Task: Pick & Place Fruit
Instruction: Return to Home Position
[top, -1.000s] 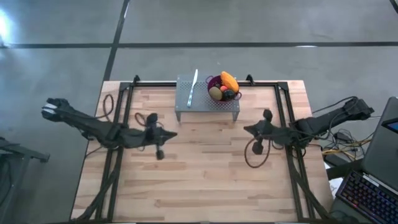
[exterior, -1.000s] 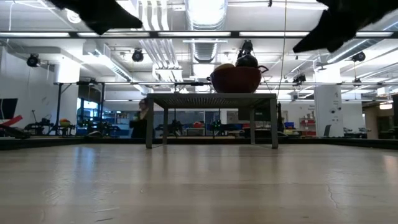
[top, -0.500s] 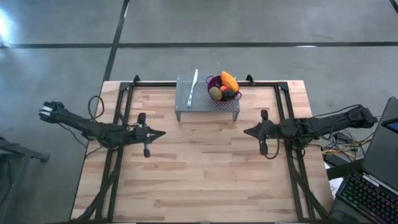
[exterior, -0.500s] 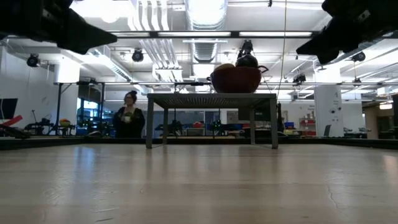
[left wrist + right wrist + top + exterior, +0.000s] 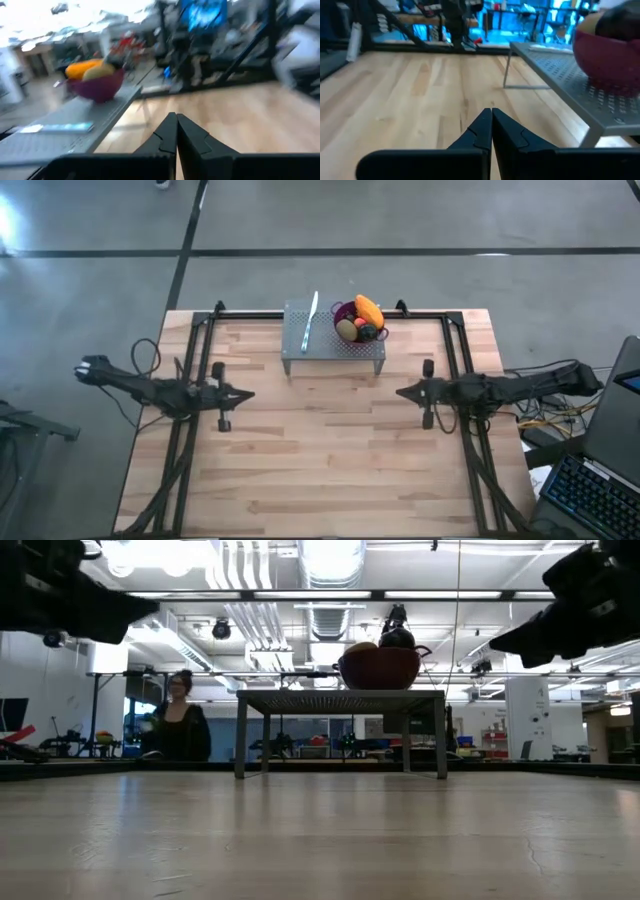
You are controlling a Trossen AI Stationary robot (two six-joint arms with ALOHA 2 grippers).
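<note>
The fruit point(image 5: 361, 320) lies piled in a purple bowl point(image 5: 342, 313): one elongated orange piece point(image 5: 369, 310), a brown-green oval point(image 5: 347, 330) and small dark and red rounds. The bowl stands on a grey perforated stand point(image 5: 325, 346) at the table's far edge, also in the low view point(image 5: 380, 667). My left gripper point(image 5: 246, 393) hovers left of the stand, shut point(image 5: 176, 118), pointing right. My right gripper point(image 5: 401, 392) hovers right of the stand, shut point(image 5: 491, 113), pointing left. Both are away from the fruit.
A thin silver knife-like utensil point(image 5: 311, 318) lies on the stand's left half. Black frame rails point(image 5: 200, 370) run along both table sides. Bare wood point(image 5: 320, 450) spreads between and in front of the arms. A person point(image 5: 178, 730) walks in the room behind. A keyboard point(image 5: 595, 495) sits off the table's right.
Both arms have sunk lower and drawn back outward. My left gripper went toward the table's left edge, my right gripper slightly toward the right edge, and both wrists have turned. The fruit and bowl have stayed put. The person behind has walked leftward.
</note>
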